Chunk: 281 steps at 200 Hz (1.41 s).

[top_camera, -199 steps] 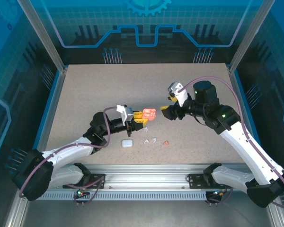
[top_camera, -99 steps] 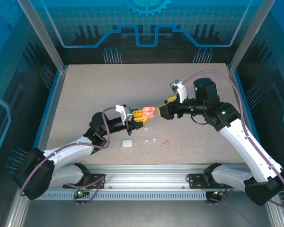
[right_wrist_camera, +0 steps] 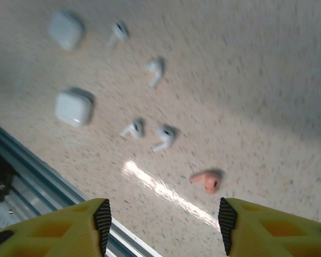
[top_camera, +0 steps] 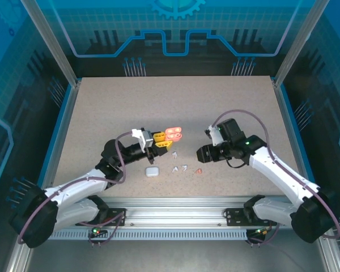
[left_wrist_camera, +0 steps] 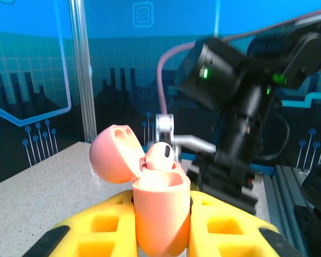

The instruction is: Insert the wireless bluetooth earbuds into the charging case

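Observation:
My left gripper is shut on an open salmon-pink charging case, held up off the table. In the left wrist view the case stands between the yellow fingers, lid tipped back to the left, with one pink earbud seated in it. My right gripper hangs open and empty over the loose buds. Its wrist view shows a pink earbud on the table just beyond the right finger, and several white earbuds further out. The pink bud lies right of the white buds.
A closed white case lies left of the white buds, near the front rail. The right wrist view has that case and a second white case beyond it. The right arm looms just behind the held case.
My right gripper has pulled back from the pink case, swinging down and toward the near edge over the loose buds. The left gripper shifted slightly with the case.

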Motion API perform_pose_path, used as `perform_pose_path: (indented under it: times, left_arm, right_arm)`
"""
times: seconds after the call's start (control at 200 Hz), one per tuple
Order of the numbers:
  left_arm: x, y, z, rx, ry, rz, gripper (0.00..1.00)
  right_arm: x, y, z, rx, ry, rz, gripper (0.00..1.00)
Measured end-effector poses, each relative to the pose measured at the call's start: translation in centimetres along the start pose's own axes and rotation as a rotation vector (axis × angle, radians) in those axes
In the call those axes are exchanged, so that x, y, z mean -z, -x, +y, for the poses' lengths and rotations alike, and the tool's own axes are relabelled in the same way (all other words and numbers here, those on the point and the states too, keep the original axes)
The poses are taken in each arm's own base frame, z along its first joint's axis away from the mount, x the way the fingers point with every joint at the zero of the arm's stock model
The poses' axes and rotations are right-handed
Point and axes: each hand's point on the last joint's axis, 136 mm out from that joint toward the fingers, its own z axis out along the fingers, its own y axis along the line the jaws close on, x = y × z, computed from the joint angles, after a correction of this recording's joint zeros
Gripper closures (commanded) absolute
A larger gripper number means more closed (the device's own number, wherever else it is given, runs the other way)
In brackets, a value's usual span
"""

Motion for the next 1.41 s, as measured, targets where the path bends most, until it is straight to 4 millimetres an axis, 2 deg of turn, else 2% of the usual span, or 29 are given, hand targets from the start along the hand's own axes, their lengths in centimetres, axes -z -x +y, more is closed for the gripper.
perform_pose_path:
  times: [0.195,0.495,0.695,1.406]
  left_arm:
    - [0.4,0.5,-0.2,-0.008,0.007,-0.002,1.00]
    - [0.7,0.5,-0.2,-0.014,0.013,0.009,1.00]
    - [0.7,0.3,-0.2,-0.009,0.014,0.018,1.00]
    - [0.7,-0.5,0.0,0.006,0.028,0.050,1.00]
  right_arm:
    - [-4.3,-3.5,-2.6,-0.079,-0.051,0.139,0.52]
    - [-7.8,-4.8,-3.7,-0.087,-0.096,0.227,0.56]
    - [-8.7,-5.1,-4.2,-0.087,-0.118,0.248,0.59]
    - [-9.9,-5.4,-4.2,-0.072,-0.135,0.274,0.69]
